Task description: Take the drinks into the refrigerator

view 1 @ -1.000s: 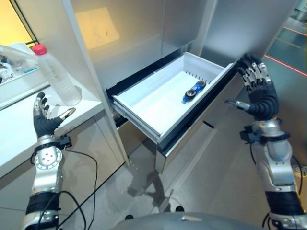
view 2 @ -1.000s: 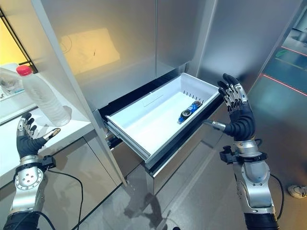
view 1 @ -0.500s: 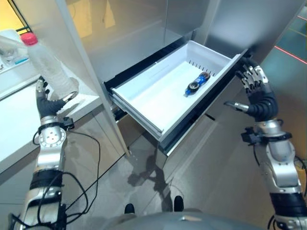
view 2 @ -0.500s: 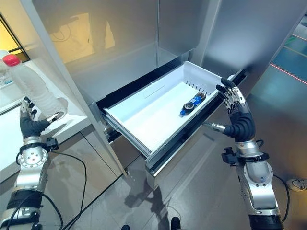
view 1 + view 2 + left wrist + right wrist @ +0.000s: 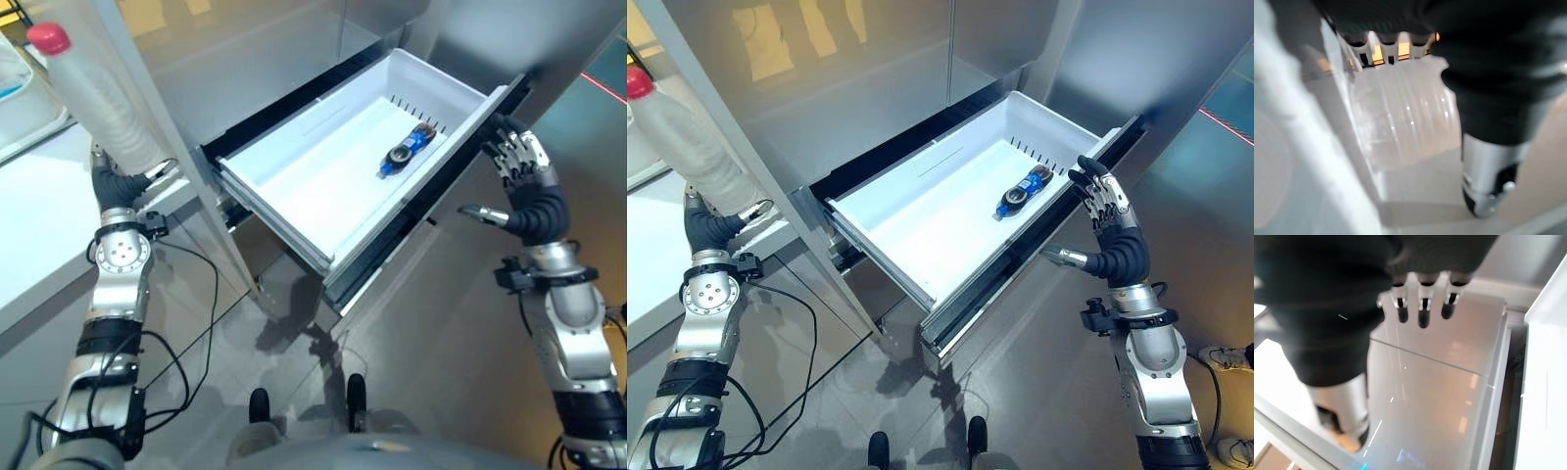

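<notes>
In the left eye view the left hand (image 5: 118,186) is open round the base of a clear plastic bottle with a red cap (image 5: 93,88), which stands on the white counter (image 5: 39,245) by the refrigerator's side panel; I judge the step to be the grasp just before lifting, and the next move must carry the bottle round that panel to the open drawer (image 5: 294,196). In the right eye view the right hand (image 5: 1105,220) hovers with fingers spread and holding nothing, just beside the drawer's front corner, while a small blue bottle (image 5: 1021,192) lies inside. The left wrist view shows fingers (image 5: 1388,46) spread beside the ribbed bottle wall. The right wrist view shows straight fingers (image 5: 1422,308) holding nothing.
</notes>
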Motion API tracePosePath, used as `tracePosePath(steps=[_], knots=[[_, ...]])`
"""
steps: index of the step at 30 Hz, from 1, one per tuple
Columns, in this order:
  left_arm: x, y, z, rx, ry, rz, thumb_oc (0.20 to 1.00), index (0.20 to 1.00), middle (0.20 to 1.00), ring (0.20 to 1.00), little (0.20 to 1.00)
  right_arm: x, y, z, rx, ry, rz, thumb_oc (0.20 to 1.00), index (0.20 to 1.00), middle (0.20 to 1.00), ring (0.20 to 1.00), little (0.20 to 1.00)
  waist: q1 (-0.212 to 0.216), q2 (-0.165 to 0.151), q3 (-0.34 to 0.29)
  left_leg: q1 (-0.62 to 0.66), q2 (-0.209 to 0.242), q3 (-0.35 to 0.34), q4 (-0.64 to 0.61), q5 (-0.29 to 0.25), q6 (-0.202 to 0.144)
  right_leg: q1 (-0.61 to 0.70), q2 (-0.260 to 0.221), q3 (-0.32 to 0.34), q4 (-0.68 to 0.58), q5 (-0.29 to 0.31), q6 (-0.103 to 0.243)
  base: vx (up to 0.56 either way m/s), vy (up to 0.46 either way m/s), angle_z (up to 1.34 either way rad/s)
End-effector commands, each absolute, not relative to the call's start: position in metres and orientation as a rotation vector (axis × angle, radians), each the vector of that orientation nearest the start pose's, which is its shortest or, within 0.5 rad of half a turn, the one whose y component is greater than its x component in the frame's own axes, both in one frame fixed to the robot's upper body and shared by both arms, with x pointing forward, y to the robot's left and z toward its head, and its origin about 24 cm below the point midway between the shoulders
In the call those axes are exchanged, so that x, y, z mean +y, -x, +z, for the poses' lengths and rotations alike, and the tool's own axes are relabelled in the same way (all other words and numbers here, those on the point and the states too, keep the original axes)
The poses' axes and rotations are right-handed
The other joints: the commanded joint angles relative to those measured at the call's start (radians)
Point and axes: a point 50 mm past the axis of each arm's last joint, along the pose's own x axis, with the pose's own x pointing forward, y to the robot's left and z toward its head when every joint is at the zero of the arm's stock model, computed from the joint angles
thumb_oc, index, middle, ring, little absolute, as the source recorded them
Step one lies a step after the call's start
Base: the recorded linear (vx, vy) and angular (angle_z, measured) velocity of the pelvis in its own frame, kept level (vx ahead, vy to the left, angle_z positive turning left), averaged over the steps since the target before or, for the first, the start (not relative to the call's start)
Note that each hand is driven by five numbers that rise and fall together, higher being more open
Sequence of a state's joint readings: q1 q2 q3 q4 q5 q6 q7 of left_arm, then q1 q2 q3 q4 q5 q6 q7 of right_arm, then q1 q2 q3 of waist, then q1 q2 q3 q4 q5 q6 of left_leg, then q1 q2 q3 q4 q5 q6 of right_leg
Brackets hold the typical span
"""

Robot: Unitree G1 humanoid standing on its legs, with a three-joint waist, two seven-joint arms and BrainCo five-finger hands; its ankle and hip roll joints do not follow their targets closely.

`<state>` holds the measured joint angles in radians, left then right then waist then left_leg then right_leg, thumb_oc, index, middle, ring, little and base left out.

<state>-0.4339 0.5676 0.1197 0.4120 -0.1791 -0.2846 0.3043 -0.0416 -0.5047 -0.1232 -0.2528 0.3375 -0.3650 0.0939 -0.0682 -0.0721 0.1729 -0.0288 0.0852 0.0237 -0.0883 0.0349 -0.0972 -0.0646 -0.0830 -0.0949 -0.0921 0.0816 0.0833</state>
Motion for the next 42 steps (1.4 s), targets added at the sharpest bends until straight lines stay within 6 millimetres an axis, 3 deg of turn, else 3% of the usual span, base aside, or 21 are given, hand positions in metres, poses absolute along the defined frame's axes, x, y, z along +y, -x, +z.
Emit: tracePosePath(steps=[1, 7, 8, 9, 10, 11, 20, 28, 32, 37, 39, 42], knots=[[0.281, -0.329, 0.19, -0.55, -0.272, 0.407, 1.0, 1.0, 1.0, 1.0, 1.0, -0.232, -0.232, 0.207, -0.854, 0.228, 0.084, 1.0, 1.0, 1.0, 1.0, 1.0, -0.04, -0.025, 0.022, 0.042, -0.06, -0.024, 0.084, -0.135, 0.091, 0.023, 0.078, -0.036, 0.131, -0.171, -0.035, 0.02, -0.04, 0.03], [0.281, -0.328, 0.187, -0.534, -0.29, 0.395, 1.0, 1.0, 1.0, 1.0, 1.0, -0.234, -0.23, 0.205, -0.847, 0.232, 0.08, 1.0, 1.0, 1.0, 1.0, 1.0, -0.046, -0.033, 0.017, 0.055, -0.052, -0.025, 0.08, -0.141, 0.09, 0.022, 0.087, -0.032, 0.143, -0.182, -0.04, 0.01, -0.013, 0.0], [0.281, -0.328, 0.186, -0.532, -0.291, 0.392, 0.931, 0.931, 0.931, 0.931, 0.931, -0.234, -0.23, 0.204, -0.844, 0.234, 0.081, 1.0, 1.0, 1.0, 1.0, 1.0, -0.046, -0.034, 0.015, 0.061, -0.052, -0.024, 0.079, -0.143, 0.089, 0.028, 0.088, -0.029, 0.138, -0.181, -0.04, 0.0, 0.0, 0.0], [0.281, -0.328, 0.186, -0.532, -0.291, 0.392, 0.931, 0.931, 0.931, 0.931, 0.931, -0.234, -0.23, 0.204, -0.844, 0.234, 0.081, 1.0, 1.0, 1.0, 1.0, 1.0, -0.046, -0.034, 0.016, 0.061, -0.052, -0.024, 0.079, -0.143, 0.089, 0.029, 0.088, -0.028, 0.138, -0.181, -0.04, 0.04, -0.008, -0.01], [0.278, -0.33, 0.186, -0.529, -0.28, 0.365, 0.304, 0.304, 0.304, 0.304, 0.304, -0.235, -0.229, 0.203, -0.84, 0.234, 0.087, 1.0, 1.0, 1.0, 1.0, 1.0, -0.05, -0.035, 0.01, 0.073, -0.052, -0.022, 0.073, -0.144, 0.088, 0.041, 0.09, -0.025, 0.126, -0.18, -0.04, 0.03, -0.004, 0.0], [0.278, -0.33, 0.186, -0.529, -0.28, 0.365, 0.2, 0.2, 0.2, 0.2, 0.2, -0.235, -0.229, 0.203, -0.84, 0.234, 0.086, 1.0, 1.0, 1.0, 1.0, 1.0, -0.049, -0.035, 0.011, 0.074, -0.052, -0.022, 0.073, -0.144, 0.088, 0.042, 0.09, -0.025, 0.125, -0.179, -0.04, 0.05, -0.011, -0.01], [0.236, -0.342, 0.192, -0.561, -0.182, 0.169, 0.2, 0.2, 0.2, 0.2, 0.2, -0.238, -0.226, 0.202, -0.838, 0.229, 0.068, 1.0, 1.0, 1.0, 1.0, 1.0, -0.062, -0.024, -0.005, 0.122, -0.053, -0.02, 0.051, -0.146, 0.079, 0.107, 0.086, -0.039, 0.084, -0.178, -0.04, 0.01, -0.003, 0.0], [0.226, -0.34, 0.196, -0.588, -0.133, 0.091, 0.2, 0.2, 0.2, 0.2, 0.2, -0.237, -0.228, 0.201, -0.834, 0.217, 0.065, 1.0, 1.0, 1.0, 1.0, 1.0, -0.062, -0.007, -0.015, 0.147, -0.058, -0.021, 0.038, -0.148, 0.077, 0.134, 0.08, -0.046, 0.079, -0.179, -0.039, 0.0, -0.002, 0.06], [0.22, -0.331, 0.202, -0.635, -0.117, 0.026, 0.2, 0.2, 0.2, 0.2, 0.2, -0.236, -0.228, 0.2, -0.825, 0.219, 0.071, 1.0, 1.0, 1.0, 1.0, 1.0, -0.057, -0.001, -0.02, 0.153, -0.06, -0.023, 0.037, -0.149, 0.078, 0.143, 0.079, -0.048, 0.077, -0.179, -0.039, 0.0, -0.001, 0.02], [0.218, -0.288, 0.215, -0.743, -0.197, -0.206, 0.2, 0.2, 0.2, 0.2, 0.2, -0.245, -0.235, 0.185, -0.701, 0.083, 0.198, 1.0, 1.0, 1.0, 1.0, 1.0, -0.03, 0.001, -0.031, 0.158, -0.065, -0.033, 0.035, -0.142, 0.075, 0.164, 0.072, -0.059, 0.064, -0.172, -0.04, -0.04, 0.002, 0.02], [0.219, -0.287, 0.215, -0.741, -0.196, -0.206, 0.2, 0.2, 0.2, 0.2, 0.2, -0.245, -0.235, 0.185, -0.7, 0.081, 0.202, 1.0, 1.0, 1.0, 1.0, 1.0, -0.032, 0.001, -0.033, 0.159, -0.065, -0.033, 0.035, -0.142, 0.074, 0.166, 0.072, -0.059, 0.063, -0.172, -0.04, -0.03, -0.002, 0.05], [0.208, -0.265, 0.223, -0.751, -0.185, -0.46, 0.2, 0.2, 0.2, 0.2, 0.2, -0.255, -0.247, 0.171, -0.515, 0.055, 0.335, 1.0, 1.0, 1.0, 1.0, 1.0, -0.016, -0.006, -0.041, 0.156, -0.067, -0.037, 0.034, -0.132, 0.07, 0.173, 0.067, -0.069, 0.056, -0.161, -0.04, -0.08, -0.005, 0.01]])
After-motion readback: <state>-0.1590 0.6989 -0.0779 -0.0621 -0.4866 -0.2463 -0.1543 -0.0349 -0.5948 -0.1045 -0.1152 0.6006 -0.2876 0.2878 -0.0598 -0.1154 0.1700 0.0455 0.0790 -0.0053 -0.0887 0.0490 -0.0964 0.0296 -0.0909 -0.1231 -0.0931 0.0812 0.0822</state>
